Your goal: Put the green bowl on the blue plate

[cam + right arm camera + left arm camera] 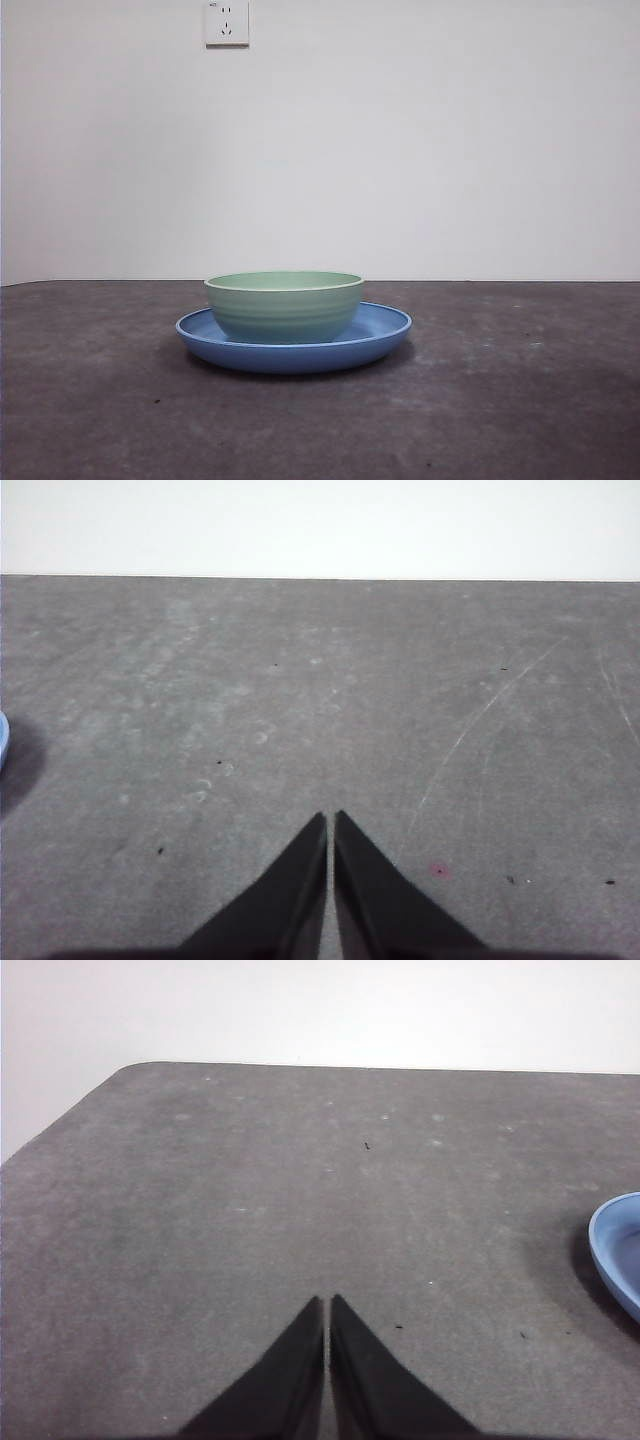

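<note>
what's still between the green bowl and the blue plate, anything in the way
Nothing visible. The green bowl already sits inside the blue plate, upright. Both grippers, left and right, are shut over bare table, away from the dishes.

A plain white wall fills the back, evenly lit, with a white power socket high up at the left. Below it runs the dark grey worktop, matte, speckled and lightly scratched, one far corner rounded off.
</note>
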